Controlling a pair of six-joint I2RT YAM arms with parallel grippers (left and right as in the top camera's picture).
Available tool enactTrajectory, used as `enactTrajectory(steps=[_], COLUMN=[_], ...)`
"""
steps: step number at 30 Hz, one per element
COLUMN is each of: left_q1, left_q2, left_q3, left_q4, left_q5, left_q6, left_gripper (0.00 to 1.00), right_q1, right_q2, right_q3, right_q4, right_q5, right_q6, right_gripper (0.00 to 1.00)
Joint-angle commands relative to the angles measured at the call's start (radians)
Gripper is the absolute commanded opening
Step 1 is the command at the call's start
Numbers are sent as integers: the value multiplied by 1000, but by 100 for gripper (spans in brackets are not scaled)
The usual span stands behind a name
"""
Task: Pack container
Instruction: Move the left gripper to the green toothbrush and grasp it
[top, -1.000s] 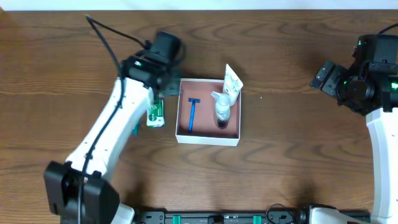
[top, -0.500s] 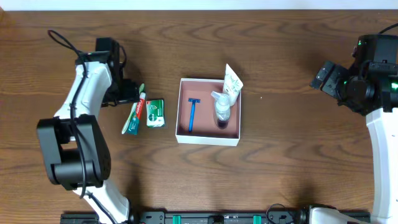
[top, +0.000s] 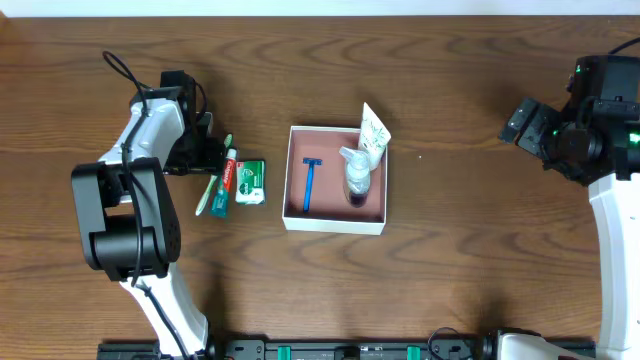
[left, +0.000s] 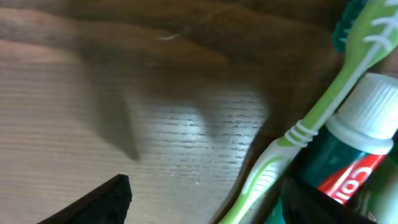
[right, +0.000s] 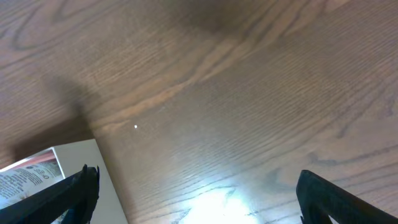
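The container (top: 335, 224), a shallow white-walled box with a reddish-brown floor, sits mid-table and holds a blue razor (top: 310, 185), a clear bottle (top: 357, 176) and a white tube (top: 373, 133). Left of it lie a green toothbrush (top: 211, 192), a toothpaste tube (top: 225, 184) and a small green pack (top: 250, 182). My left gripper (top: 205, 157) is open, low over the toothbrush's head end. In the left wrist view the toothbrush (left: 292, 146) lies between the fingers (left: 205, 202), beside the toothpaste (left: 357, 140). My right gripper (top: 522, 122) is open and empty, far right; its wrist view (right: 208, 190) shows the container's corner (right: 78, 154).
Dark wooden table all around. My left arm and its cable stretch along the left side of the table. The right arm's body stands at the far right edge.
My left arm has swung away from the container's left wall to the far left, then settled with its gripper by the toothbrush. The toothbrush and toothpaste have shifted slightly. The right arm has not moved.
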Motion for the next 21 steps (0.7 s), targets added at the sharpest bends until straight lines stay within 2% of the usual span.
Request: enactTrajectory(steps=[1, 5, 7, 9, 10, 21], left_q1=[0, 0, 0, 0, 0, 0], left_q2=[2, 2, 2, 3, 3, 5], left_q3=[-8, -8, -11, -11, -11, -62], left_q4=[0, -20, -19, -18, -18, 43], left_q5=[8, 11, 12, 15, 15, 15], left_q6=[27, 27, 27, 27, 27, 27], left_gripper=[78, 73, 63, 50, 47, 45], right_q1=[-8, -8, -8, -8, -8, -8], right_q2=[-1, -1, -1, -1, -1, -1], right_q3=[2, 2, 2, 2, 2, 2], right_q4=[0, 0, 0, 0, 0, 0], right_q5=[0, 0, 0, 0, 0, 0], right_q6=[-2, -2, -2, -2, -2, -2], right_gripper=[99, 99, 99, 99, 99, 99])
